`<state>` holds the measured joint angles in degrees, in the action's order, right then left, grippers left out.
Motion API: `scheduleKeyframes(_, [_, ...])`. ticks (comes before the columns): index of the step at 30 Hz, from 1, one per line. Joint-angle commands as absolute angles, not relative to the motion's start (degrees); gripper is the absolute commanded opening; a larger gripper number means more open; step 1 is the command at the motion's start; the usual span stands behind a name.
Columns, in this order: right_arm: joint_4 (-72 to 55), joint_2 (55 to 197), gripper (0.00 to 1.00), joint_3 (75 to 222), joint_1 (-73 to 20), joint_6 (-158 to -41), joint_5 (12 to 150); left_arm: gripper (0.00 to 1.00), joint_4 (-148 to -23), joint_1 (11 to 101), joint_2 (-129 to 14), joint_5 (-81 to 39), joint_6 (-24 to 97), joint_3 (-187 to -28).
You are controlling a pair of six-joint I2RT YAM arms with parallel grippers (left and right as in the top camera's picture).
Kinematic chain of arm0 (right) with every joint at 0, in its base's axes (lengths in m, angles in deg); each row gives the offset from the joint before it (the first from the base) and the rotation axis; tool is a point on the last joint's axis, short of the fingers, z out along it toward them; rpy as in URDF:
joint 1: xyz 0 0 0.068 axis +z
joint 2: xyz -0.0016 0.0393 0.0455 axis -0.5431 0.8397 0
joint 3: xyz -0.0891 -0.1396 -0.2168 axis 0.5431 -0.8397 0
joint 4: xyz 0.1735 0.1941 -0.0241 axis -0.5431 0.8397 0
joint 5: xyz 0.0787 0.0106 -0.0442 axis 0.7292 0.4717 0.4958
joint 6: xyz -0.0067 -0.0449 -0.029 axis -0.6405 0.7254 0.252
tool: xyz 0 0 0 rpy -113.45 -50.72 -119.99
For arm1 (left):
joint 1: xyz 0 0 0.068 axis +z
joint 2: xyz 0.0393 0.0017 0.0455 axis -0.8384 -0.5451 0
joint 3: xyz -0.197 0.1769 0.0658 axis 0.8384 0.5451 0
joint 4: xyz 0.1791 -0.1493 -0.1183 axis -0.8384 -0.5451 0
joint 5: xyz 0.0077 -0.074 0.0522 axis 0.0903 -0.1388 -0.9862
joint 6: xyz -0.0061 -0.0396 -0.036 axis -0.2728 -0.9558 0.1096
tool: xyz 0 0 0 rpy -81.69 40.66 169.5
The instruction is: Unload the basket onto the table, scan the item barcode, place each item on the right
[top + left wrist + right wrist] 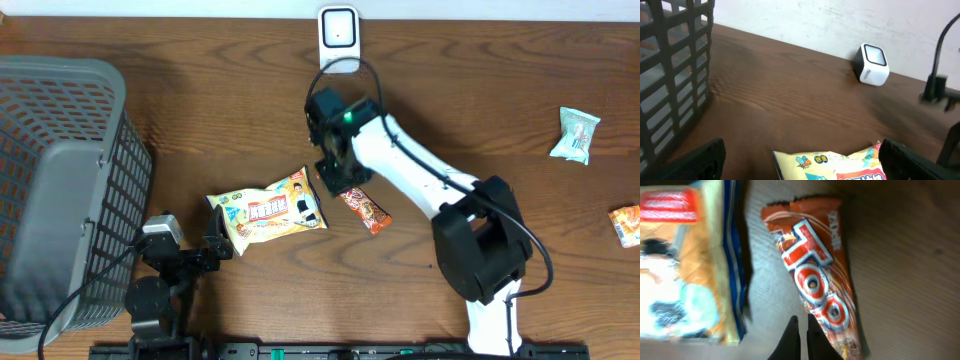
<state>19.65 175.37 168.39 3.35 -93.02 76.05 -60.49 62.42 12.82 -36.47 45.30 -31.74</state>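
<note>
Your right claw (801, 339) is pressed together, pinching nothing, its tips just beside the orange candy bar (815, 280) lying flat on the worktop (480, 90). Your left claw (220, 245) is spread wide at the yellow snack bag (270, 208). The white scanner (339, 32) sits at the far edge.

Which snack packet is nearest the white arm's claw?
The long orange bar wrapper beside the right gripper; the yellow bag, green packet and edge packet lie farther off.
</note>
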Motion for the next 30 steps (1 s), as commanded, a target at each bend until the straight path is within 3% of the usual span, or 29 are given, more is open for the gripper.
scheduleKeyframes(1, [15.6, 174.6, 0.01, 163.1, 3.2, -95.7, 71.5, 0.98, -61.1, 62.2, 13.0, -36.1, 44.8, -30.4])
scheduleKeyframes(11, [8.2, 174.5, 0.01, 155.6, 2.3, -98.9, 62.9, 0.98, -61.1, 62.2, 13.0, -36.1, 44.8, -30.4])
scheduleKeyframes(20, [23.3, 173.5, 0.03, 171.0, 2.6, -97.6, 63.4, 0.98, -61.1, 62.2, 13.0, -36.1, 44.8, -30.4])
scheduleKeyframes(23, [27.0, 172.9, 0.22, 172.5, 4.1, -97.6, 63.0, 0.98, -61.1, 62.2, 13.0, -36.1, 44.8, -30.4])
scheduleKeyframes(26, [28.1, 173.0, 0.34, 170.9, 5.3, -97.6, 61.8, 0.98, -61.1, 62.2, 13.0, -36.1, 44.8, -30.4])
scheduleKeyframes(27, [27.9, 173.0, 0.44, 168.5, 6.3, -97.6, 60.8, 0.98, -61.1, 62.2, 13.0, -36.1, 44.8, -30.4])
scheduleKeyframes(30, [25.0, 173.0, 0.53, 163.7, 7.8, -97.6, 58.5, 0.98, -61.1, 62.2, 13.0, -36.1, 44.8, -30.4])
